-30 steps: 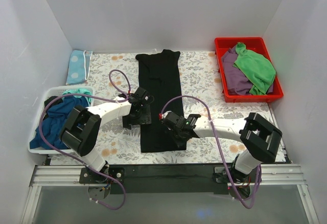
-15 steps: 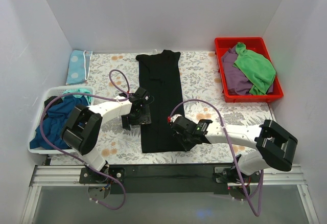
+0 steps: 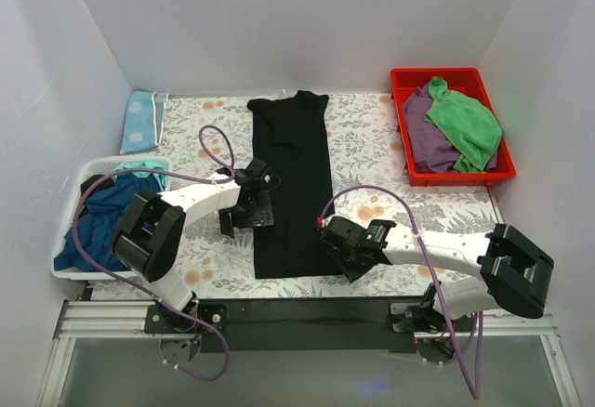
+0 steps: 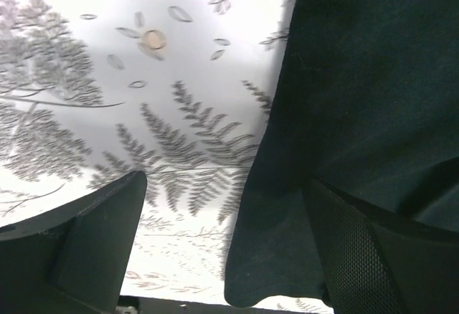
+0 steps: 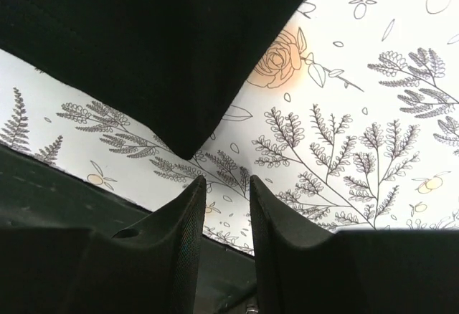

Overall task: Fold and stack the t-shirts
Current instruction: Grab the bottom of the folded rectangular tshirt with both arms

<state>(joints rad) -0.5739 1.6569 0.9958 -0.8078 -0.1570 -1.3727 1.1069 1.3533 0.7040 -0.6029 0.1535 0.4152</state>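
**Right hand slides off the shirt to its near corner**

Since a second ago the right hand (image 3: 340, 254) has moved toward 4 o'clock. It was over the near end of the black shirt (image 3: 290, 175) and now sits just off that shirt's 5 o'clock corner. The right arm's elbow has swung out to the right and lower. The left hand (image 3: 244, 214) has barely shifted and is at the shirt's 9 o'clock edge. The shirt itself lies as it did, folded into a long narrow strip running from 12 to 6 o'clock down the middle of the worktop (image 3: 372, 147).

The left hand is spread wide, one finger over the bare worktop and the other over the cloth, with the shirt's edge between them. The right hand's fingers (image 5: 179, 235) stand close with a narrow empty gap, and the shirt's corner lies just ahead of their tips.

The worktop has a pale floral print. At 2 o'clock a red bin (image 3: 462, 179) holds a green cloth (image 3: 469, 124) and a purple cloth (image 3: 428, 142). At 9 o'clock a white basket (image 3: 100, 164) holds a blue shirt (image 3: 93, 221) and a teal shirt (image 3: 139, 167). A dotted cloth (image 3: 141, 121) lies at 10 o'clock. Plain white walls (image 3: 279, 26) close in three sides.
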